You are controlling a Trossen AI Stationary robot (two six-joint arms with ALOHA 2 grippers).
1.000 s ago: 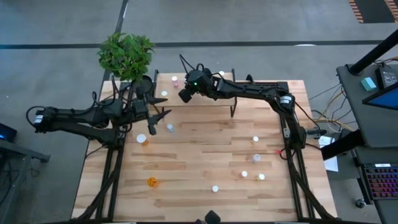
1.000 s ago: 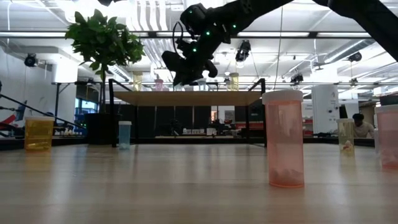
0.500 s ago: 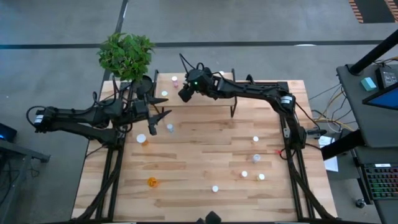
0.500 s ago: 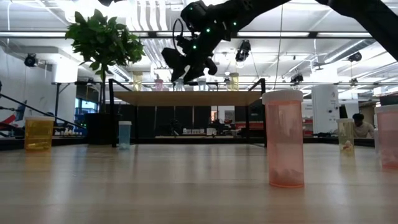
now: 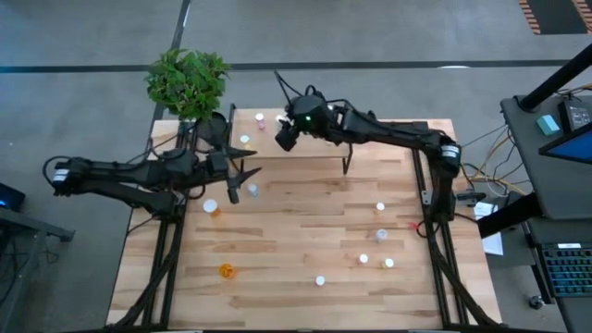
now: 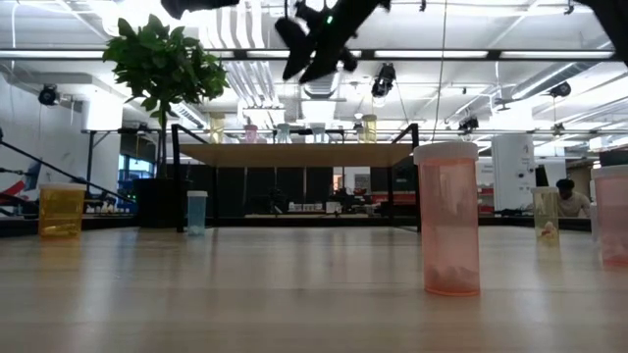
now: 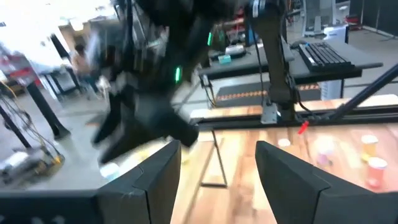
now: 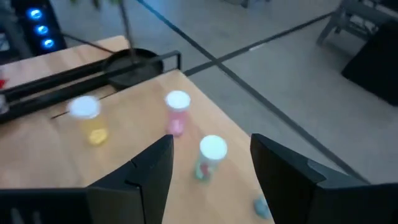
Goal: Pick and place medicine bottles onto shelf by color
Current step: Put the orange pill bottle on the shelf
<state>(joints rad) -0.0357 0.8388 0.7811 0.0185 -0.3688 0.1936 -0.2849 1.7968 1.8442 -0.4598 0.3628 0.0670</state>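
High view is showing me a few medicine bottles point(image 5: 260, 119) standing on the shelf point(image 5: 253, 132) while many are waiting on the table point(image 5: 296, 240) (both the right gripper point(image 5: 286, 137) above the shelf and the left gripper point(image 5: 233, 181) are hanging spread and empty).

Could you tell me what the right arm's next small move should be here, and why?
Probably swing back toward the table to fetch another bottle. The right gripper hangs open and empty above the shelf, where five bottles already stand, while several bottles are still on the table on its side.
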